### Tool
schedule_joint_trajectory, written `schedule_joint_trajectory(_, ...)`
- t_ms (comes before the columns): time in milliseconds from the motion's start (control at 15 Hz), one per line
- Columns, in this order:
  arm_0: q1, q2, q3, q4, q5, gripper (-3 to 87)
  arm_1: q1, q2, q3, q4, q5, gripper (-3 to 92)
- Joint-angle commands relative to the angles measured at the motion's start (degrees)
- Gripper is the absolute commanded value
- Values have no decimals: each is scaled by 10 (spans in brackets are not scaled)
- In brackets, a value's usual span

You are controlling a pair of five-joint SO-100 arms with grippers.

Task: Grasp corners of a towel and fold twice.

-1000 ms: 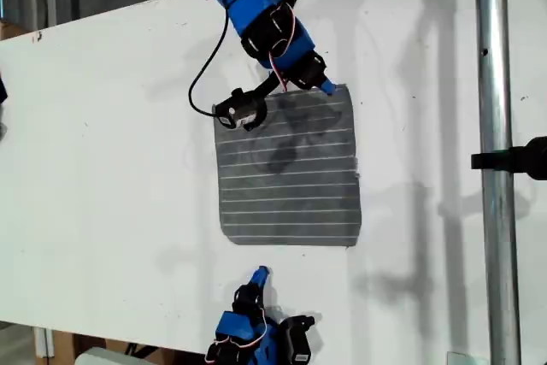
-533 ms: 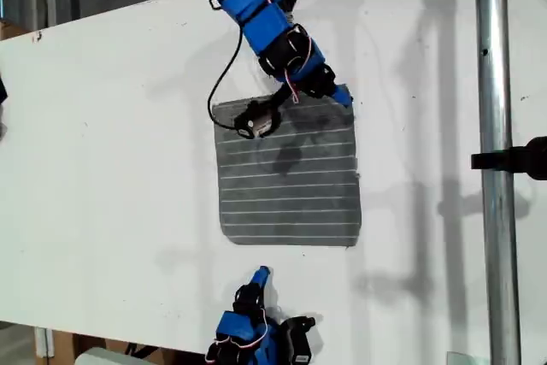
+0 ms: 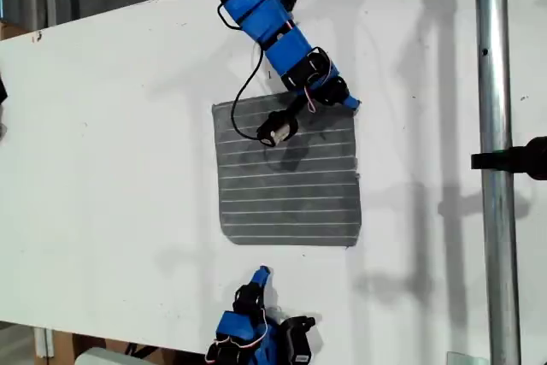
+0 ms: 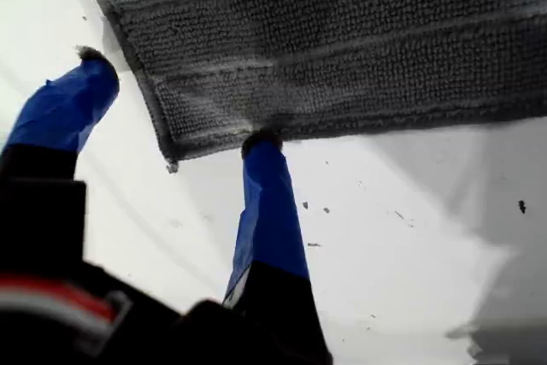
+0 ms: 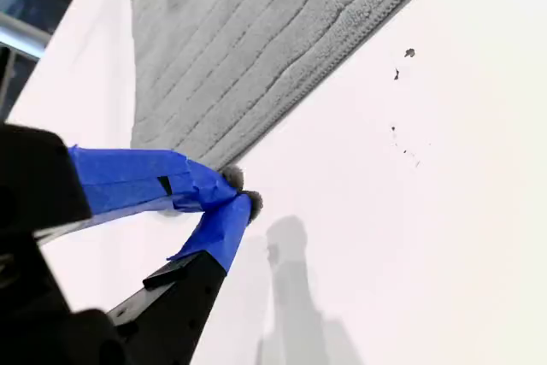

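- My first gripper [image 4: 175,104]: two fingers wrapped in blue tape, black plastic behind, a red strip low down.
- My second gripper [image 5: 238,191]: blue-taped fingers with grey fuzzy tips on black plastic.
- Arm segments: blue shells, black motors, a looping black cable.

my first pincer [image 4: 175,96] spread wide, my second pincer [image 5: 241,191] closed, tips touching

The towel [image 3: 288,173] lies flat on the desk [image 3: 111,143], one corner [image 4: 173,156] between the first tool's [image 4: 175,102] tips.
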Motion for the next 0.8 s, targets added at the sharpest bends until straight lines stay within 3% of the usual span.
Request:
schedule_joint_trajectory(0, 8, 4, 0, -3, -11, -17, 17, 6, 29, -43, -12, 282)
schedule_joint_trajectory(67, 8, 4, 0, -3, -15, -17, 27, 6, 53, -83, -22, 226)
schedule_joint_trajectory(200, 9, 4, 0, -3, -23, -17, 46, -14, 83, -136, -22, -1)
schedule_joint_trajectory(400, 16, 3, -12, -29, -40, -18, 45, -10, 83, -152, -40, -1)
schedule_joint_trajectory(533, 65, -28, -106, -33, -101, -18, 48, -6, 87, -151, -42, -1)
schedule_joint_trajectory(733, 167, -421, -416, -25, -121, -18, 60, -2, 80, -154, -54, -1)
